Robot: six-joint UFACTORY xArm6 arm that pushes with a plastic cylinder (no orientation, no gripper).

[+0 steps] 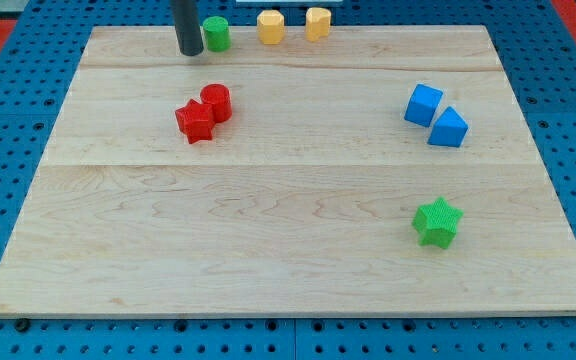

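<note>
My tip rests at the view's top left of centre, right beside the left side of a green cylinder; touching or a hair apart, I cannot tell. Right of that stand two yellow blocks: a hexagonal one and another. Below the tip, a red cylinder touches a red star-like block.
A wooden board lies on a blue pegboard table. At the view's right, a blue cube touches a blue wedge-like block. A green star sits at the lower right.
</note>
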